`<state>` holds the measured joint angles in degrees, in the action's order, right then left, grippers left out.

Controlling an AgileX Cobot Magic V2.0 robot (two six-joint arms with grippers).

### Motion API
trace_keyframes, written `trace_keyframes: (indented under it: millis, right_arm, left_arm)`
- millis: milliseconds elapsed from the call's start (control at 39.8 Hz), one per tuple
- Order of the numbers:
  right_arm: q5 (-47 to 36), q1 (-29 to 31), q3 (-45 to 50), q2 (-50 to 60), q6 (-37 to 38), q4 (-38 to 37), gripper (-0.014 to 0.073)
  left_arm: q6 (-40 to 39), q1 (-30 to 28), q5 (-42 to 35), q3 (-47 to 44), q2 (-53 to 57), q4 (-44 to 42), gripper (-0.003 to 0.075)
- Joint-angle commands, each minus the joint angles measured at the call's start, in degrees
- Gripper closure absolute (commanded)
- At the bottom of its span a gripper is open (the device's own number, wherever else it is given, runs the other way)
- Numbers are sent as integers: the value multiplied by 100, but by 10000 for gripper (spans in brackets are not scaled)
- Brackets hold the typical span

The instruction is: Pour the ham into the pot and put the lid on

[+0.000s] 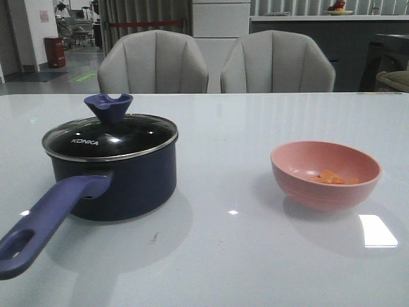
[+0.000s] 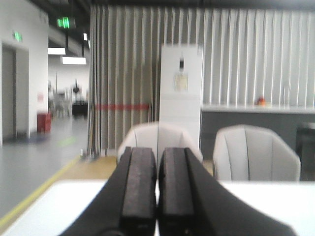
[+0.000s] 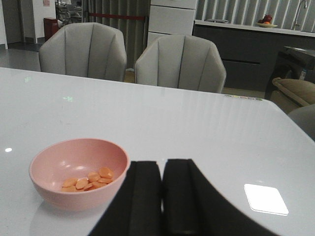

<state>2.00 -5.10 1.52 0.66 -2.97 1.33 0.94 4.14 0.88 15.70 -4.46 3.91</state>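
Glossy white table [image 1: 230, 256], nothing started yet: lid [image 1: 110, 135] sits on the pot [image 1: 115, 173] at left, ham [image 1: 331, 177] in the pink bowl [image 1: 326, 174] at right. Left gripper [image 2: 157, 196] and right gripper [image 3: 162, 196] are both clenched, empty. You'll need that lid off first.

From my front view the light is soft and even, coming from overhead; it leaves a bright rectangular glare patch on the glossy table [image 1: 255, 256] near the pink bowl [image 1: 326, 174], and small sparkles on the lid [image 1: 112, 135]. Faint shadows pool under the pot [image 1: 118, 179]. My left wrist view is hazy, with the left gripper [image 2: 157, 189] blurred and the far corridor washed out.
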Motion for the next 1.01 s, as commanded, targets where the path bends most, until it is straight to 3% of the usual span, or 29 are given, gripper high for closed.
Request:
trace_keyframes:
  millis: [0, 201, 603, 729, 855, 981]
  right_arm:
    - [-447, 36, -27, 105, -28, -83, 436]
    - [-447, 36, -27, 105, -28, -83, 436]
    - [-447, 36, -27, 105, -28, -83, 436]
    - [-447, 36, -27, 105, -28, -83, 436]
    - [-447, 36, -27, 105, -28, -83, 436]
    - [-447, 36, -27, 105, -28, -83, 436]
  left_arm:
    - [-44, -10, 714, 750, -559, 41, 607]
    - [-44, -10, 1540, 1112, -1282, 52, 607]
    - [-44, -10, 1492, 1022, -1758, 80, 588]
    - [-44, -10, 1492, 1022, -1843, 80, 465]
    - [-44, -10, 1492, 1022, -1945, 80, 266]
    - [-44, -10, 1506, 1071, -2132, 80, 161]
